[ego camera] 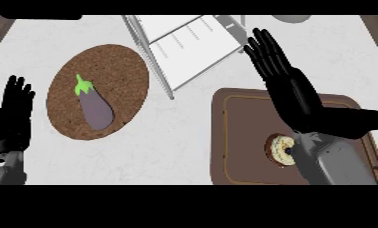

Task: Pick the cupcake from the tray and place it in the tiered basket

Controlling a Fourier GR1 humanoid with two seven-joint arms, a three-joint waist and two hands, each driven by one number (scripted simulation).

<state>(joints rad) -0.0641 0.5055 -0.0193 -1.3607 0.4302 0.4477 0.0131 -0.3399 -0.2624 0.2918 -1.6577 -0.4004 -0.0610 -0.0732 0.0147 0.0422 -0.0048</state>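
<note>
A brown tray [236, 137] lies at the lower right of the counter. On it sits the cupcake [279, 148], pale with a dark centre, partly hidden behind my right forearm. My right hand [291, 89] hangs over the tray's far edge, open with fingers straight and pointing up toward the tiered basket [188, 47]. The basket is a white wire-framed shelf at the top centre. My left hand [16, 114] rests open at the left edge, fingers up.
A round brown cork mat [122, 72] lies at the left with a purple eggplant [96, 107] on it. A grey round object [291, 18] shows at the top right edge. Bare white counter lies between mat and tray.
</note>
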